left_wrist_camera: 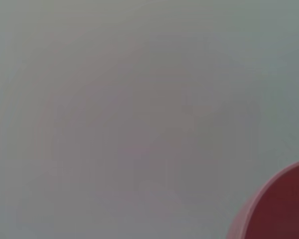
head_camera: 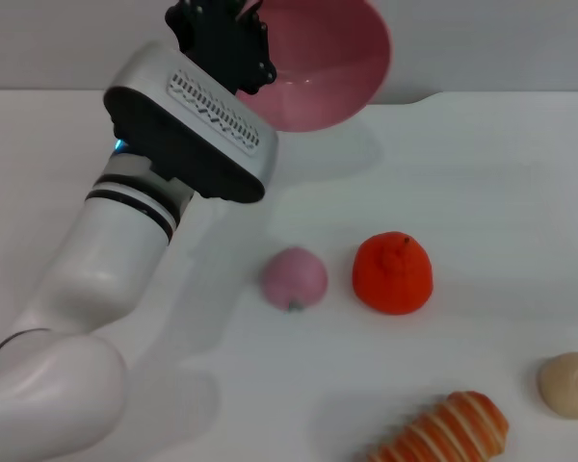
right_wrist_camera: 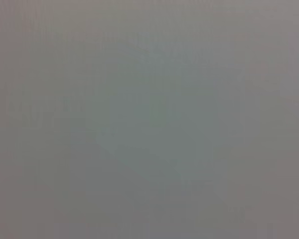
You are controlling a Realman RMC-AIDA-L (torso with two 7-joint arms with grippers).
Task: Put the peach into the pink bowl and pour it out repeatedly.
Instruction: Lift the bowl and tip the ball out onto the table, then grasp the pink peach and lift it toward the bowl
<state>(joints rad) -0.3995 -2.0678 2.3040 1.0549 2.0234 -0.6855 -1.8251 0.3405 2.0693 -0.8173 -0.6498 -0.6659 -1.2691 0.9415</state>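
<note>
The pink bowl [head_camera: 323, 60] is held up at the back of the table, tipped so its empty inside faces me. My left gripper [head_camera: 243, 46] is shut on the bowl's left rim, and the arm reaches in from the lower left. Part of the pink bowl [left_wrist_camera: 281, 209] shows in a corner of the left wrist view. The peach [head_camera: 294, 278], small and pale pink, lies on the white table [head_camera: 482, 173] in front of the bowl, apart from it. My right gripper is out of view, and the right wrist view shows only blank grey.
A bright orange-red fruit [head_camera: 393, 273] sits just right of the peach. A beige round lump [head_camera: 570, 385] lies at the right edge, and an orange-and-white striped item [head_camera: 448, 431] at the front edge. My left arm's white casing [head_camera: 106, 279] covers the table's left side.
</note>
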